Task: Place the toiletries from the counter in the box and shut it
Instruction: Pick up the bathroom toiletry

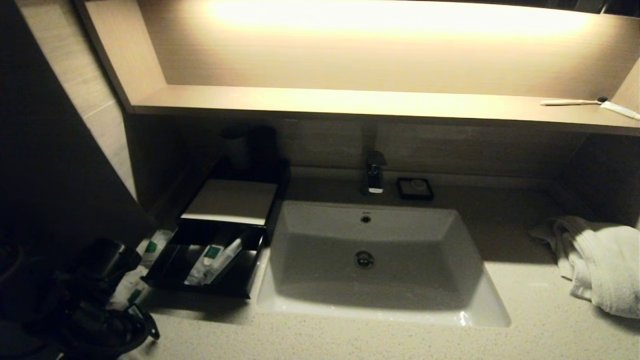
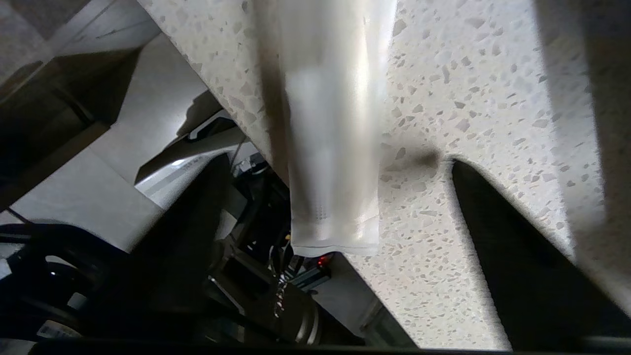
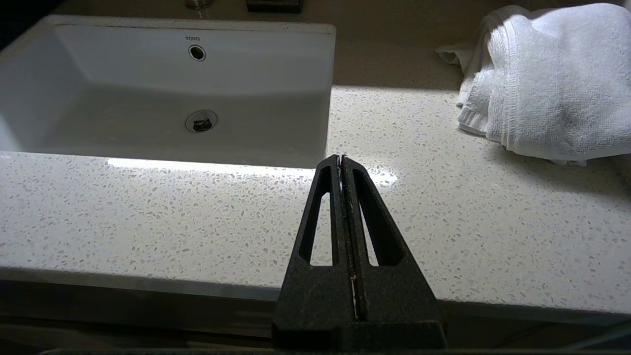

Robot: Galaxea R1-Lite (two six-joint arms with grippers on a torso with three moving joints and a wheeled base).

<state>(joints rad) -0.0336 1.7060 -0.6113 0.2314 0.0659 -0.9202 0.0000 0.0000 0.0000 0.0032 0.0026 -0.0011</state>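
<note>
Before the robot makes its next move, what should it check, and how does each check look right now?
1. Drawer of the glossy black box pulled out: ok.
2. Room in the drawer beside the white green-marked sachets inside: ok.
3. Long white packet lies between the left gripper fingers, which stand apart and do not pinch it: ok.
4. Packet fully supported: not ok, its end overhangs the pale speckled stone counter edge.
5. Counter cleared: not ok, white sachets lie left of the box.
6. Right gripper shut, parked at the counter's front edge: ok.
</note>
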